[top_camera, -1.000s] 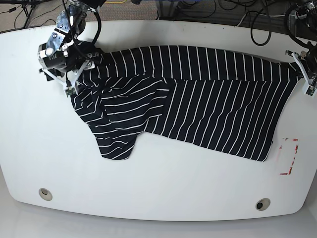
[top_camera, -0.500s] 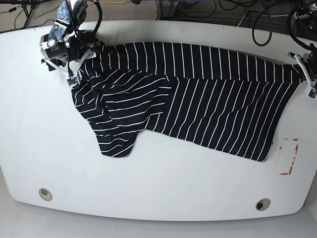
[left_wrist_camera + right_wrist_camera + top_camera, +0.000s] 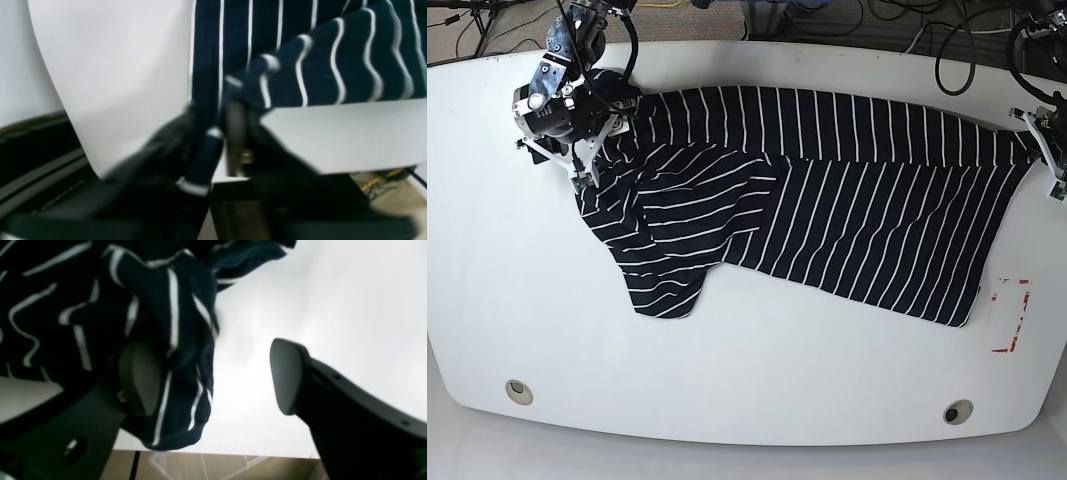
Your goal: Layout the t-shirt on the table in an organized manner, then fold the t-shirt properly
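The dark navy t-shirt (image 3: 847, 190) with thin white stripes lies spread across the far half of the white table (image 3: 777, 360), its left part bunched and folded over. At the shirt's right end, my left gripper (image 3: 1039, 148) is shut on a corner of the fabric; in the left wrist view the t-shirt (image 3: 300, 66) is pinched in the left gripper (image 3: 217, 133). My right gripper (image 3: 582, 165) sits over the shirt's left end. In the right wrist view the right gripper (image 3: 213, 376) is open, with t-shirt fabric (image 3: 173, 340) draped against one finger (image 3: 140, 376) and the other finger (image 3: 287, 373) bare.
Two round metal grommets (image 3: 518, 391) (image 3: 958, 412) sit near the front edge. A red-and-white tape rectangle (image 3: 1012, 315) marks the right side. Cables (image 3: 947, 40) run behind the table's far edge.
My right arm carried the shirt's left end toward the far edge, then settled back slightly down and right. The shirt's far edge now lies straighter. The left arm barely moved.
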You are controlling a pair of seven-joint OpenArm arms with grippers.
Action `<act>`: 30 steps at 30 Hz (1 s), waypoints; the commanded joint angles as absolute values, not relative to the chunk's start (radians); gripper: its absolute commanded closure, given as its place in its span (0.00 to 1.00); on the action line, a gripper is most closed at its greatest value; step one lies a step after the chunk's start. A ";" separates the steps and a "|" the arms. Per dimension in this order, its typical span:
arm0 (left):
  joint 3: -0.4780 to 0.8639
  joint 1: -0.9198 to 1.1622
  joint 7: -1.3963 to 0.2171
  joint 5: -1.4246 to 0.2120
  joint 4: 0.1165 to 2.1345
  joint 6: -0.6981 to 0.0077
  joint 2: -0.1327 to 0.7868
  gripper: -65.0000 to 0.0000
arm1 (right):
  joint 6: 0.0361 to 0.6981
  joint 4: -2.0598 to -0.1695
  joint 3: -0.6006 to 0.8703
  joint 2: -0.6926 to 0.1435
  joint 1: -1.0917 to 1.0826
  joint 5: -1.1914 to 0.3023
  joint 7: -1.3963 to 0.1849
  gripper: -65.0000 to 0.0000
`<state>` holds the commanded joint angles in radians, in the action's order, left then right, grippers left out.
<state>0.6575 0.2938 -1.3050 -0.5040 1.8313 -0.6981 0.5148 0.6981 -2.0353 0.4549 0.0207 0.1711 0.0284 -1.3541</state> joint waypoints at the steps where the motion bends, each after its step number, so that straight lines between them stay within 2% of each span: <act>1: 0.657 0.294 -1.316 -0.504 1.831 -0.698 0.515 0.49 | 0.698 -2.035 0.455 0.021 0.171 0.028 -1.354 0.27; 3: 0.657 0.292 -1.330 -0.506 1.831 -0.698 0.515 0.42 | 0.698 -2.035 0.455 0.021 0.171 0.028 -1.354 0.27; 5: 0.657 0.289 -1.337 -0.507 1.831 -0.698 0.515 0.40 | 0.698 -2.035 0.453 0.021 0.171 0.028 -1.354 0.27; 9: 0.677 0.288 -1.342 -0.519 1.833 -0.698 0.515 0.40 | 0.698 -2.035 0.452 0.021 0.166 0.030 -1.354 0.27; 17: 0.820 0.216 -1.396 -0.725 1.831 -0.698 0.515 0.40 | 0.698 -2.034 0.455 -0.031 0.145 0.033 -1.333 0.27; 20: 0.828 0.162 -1.396 -0.753 1.831 -0.698 0.512 0.40 | 0.698 -2.032 0.455 -0.050 0.117 0.033 -1.305 0.27; 25: 0.776 0.008 -1.396 -0.723 1.828 -0.698 0.453 0.40 | 0.698 -2.032 0.455 -0.064 0.054 0.031 -1.290 0.27; 28: 0.740 -0.077 -1.396 -0.650 1.827 -0.698 0.421 0.40 | 0.698 -2.025 0.455 -0.067 0.004 0.030 -1.287 0.27; 30: 0.707 -0.125 -1.396 -0.599 1.825 -0.673 0.410 0.40 | 0.698 -2.006 0.453 -0.065 -0.025 0.027 -1.287 0.27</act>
<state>0.7066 -0.1250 -1.3963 -0.5992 1.8251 -0.6728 0.4104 0.6981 -2.0062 0.4534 -0.0652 -0.0253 0.0269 -1.2866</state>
